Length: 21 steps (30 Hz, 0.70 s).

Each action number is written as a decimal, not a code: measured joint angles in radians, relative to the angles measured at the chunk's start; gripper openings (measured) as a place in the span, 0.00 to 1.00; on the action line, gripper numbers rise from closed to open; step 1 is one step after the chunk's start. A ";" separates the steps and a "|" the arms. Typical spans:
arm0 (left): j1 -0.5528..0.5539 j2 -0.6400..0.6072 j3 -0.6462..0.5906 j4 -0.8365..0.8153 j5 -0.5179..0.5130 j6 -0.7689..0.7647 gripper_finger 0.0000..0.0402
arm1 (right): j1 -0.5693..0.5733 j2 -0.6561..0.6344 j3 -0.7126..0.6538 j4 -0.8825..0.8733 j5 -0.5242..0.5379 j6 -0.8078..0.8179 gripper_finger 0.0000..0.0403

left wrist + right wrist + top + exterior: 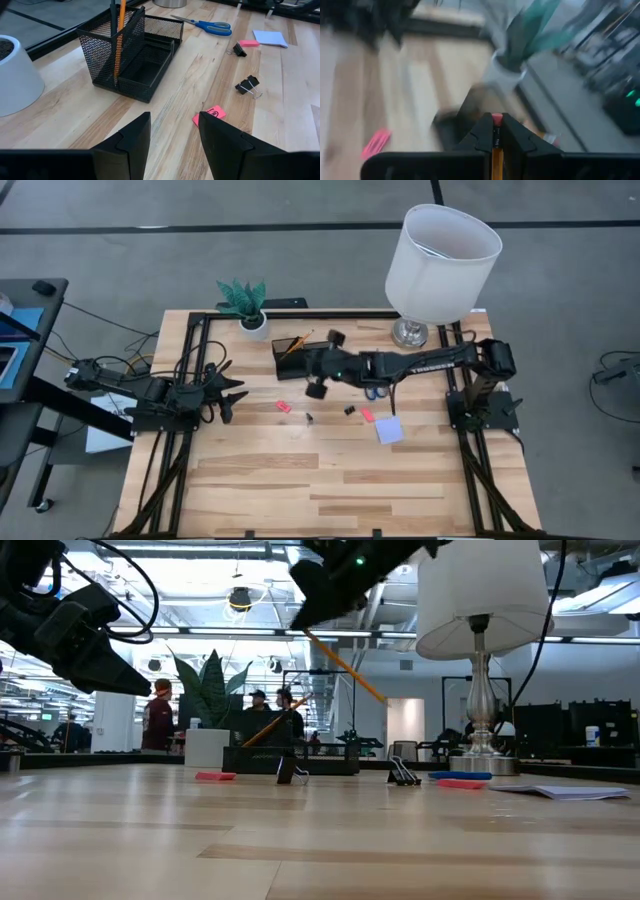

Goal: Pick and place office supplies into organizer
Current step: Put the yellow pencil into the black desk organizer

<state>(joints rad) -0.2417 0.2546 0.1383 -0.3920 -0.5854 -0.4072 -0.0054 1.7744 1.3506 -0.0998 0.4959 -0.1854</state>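
Blurred table — fingers hide pencil.

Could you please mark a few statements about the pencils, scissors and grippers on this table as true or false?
1. The right gripper is shut on an orange pencil with a pink eraser tip. True.
2. The blue-handled scissors stand in the black mesh desk organizer. False: they lie flat on the wooden table.
3. One orange pencil already stands in the organizer's taller cup section. True.
4. The left gripper holds a black binder clip. False: it is open and empty, and the clip lies on the table.
5. The pale blue square note pad lies on the table. True.
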 joint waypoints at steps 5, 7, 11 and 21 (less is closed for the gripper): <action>0.000 0.000 0.000 0.000 0.000 0.000 0.40 | -0.052 0.000 0.000 0.210 -0.054 -0.088 0.03; 0.000 0.000 0.000 0.000 0.000 0.000 0.40 | -0.073 0.000 0.000 0.286 -0.093 -0.119 0.03; 0.000 0.000 0.000 0.000 0.000 0.000 0.40 | -0.118 -0.001 0.000 0.419 -0.174 -0.161 0.03; 0.000 0.000 0.000 0.000 0.000 0.000 0.40 | -0.236 0.067 0.001 0.668 -0.357 -0.156 0.03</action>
<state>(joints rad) -0.2417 0.2549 0.1383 -0.3920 -0.5853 -0.4071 -0.2409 1.8416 1.3519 0.5681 0.1388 -0.3415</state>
